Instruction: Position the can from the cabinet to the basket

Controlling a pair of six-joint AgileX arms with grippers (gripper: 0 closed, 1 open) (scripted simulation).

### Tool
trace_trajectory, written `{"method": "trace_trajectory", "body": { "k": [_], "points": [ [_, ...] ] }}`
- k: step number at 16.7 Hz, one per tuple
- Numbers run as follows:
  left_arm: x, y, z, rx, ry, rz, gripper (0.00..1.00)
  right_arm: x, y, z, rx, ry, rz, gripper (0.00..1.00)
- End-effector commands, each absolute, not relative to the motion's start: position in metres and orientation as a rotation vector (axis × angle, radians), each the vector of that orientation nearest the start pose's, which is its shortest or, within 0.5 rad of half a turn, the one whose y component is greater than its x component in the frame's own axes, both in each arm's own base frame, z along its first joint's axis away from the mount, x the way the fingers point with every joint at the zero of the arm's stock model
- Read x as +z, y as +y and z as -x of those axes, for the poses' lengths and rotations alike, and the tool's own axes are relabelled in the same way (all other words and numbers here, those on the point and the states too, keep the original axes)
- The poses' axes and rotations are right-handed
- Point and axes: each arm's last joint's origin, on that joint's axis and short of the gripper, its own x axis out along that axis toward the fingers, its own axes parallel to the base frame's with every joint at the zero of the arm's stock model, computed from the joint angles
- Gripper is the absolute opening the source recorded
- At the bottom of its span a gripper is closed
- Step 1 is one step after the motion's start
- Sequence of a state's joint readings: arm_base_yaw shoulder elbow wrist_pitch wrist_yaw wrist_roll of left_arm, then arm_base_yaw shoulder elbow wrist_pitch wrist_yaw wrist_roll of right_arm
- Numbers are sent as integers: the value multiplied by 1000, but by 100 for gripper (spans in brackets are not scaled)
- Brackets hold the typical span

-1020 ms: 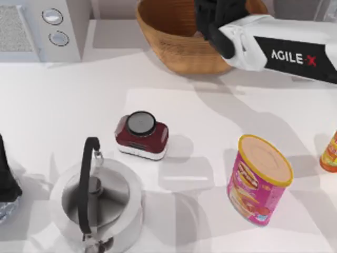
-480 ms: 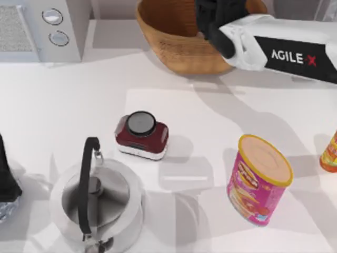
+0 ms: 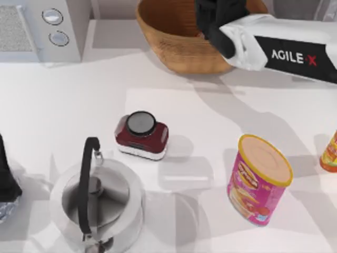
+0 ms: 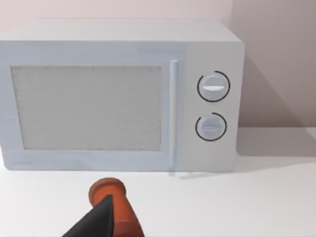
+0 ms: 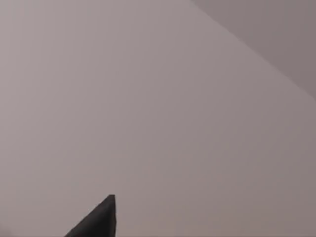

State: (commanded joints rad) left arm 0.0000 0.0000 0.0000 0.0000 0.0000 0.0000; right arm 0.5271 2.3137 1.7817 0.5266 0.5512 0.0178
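Wicker basket [image 3: 174,45] beneath right gripper [image 3: 218,21], jaws' state and can untellable

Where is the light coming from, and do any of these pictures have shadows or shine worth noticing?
Top view: soft grey shadows fall on the white table beside the pink canister and under the right arm, whose gripper is over the basket; the steel kettle shows bright highlights. Left wrist view: the microwave casts a diagonal wall shadow. Right wrist view: a plain wall, darker across one corner.
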Motion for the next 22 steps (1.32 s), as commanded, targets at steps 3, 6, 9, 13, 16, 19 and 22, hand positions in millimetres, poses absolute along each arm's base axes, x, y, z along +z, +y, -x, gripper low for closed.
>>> {"method": "trace_trajectory", "body": {
  "k": [3, 6, 9, 13, 16, 19, 22],
  "points": [
    [160, -1, -106, 0, 0, 0, 100, 221, 264, -472, 3, -1, -5, 100],
    [160, -1, -106, 0, 0, 0, 100, 221, 264, -472, 3, -1, -5, 100],
    [160, -1, -106, 0, 0, 0, 100, 221, 264, -472, 3, -1, -5, 100],
    [160, -1, -106, 0, 0, 0, 100, 221, 265, -471, 5, -1, -5, 100],
    [160, -1, -106, 0, 0, 0, 100, 233, 251, -466, -1, 6, -3, 100],
    [160, -1, -106, 0, 0, 0, 100, 260, 219, -449, -13, 20, 0, 100],
    [160, -1, -106, 0, 0, 0, 100, 294, 173, -416, -26, 33, 2, 100]
  ]
}}
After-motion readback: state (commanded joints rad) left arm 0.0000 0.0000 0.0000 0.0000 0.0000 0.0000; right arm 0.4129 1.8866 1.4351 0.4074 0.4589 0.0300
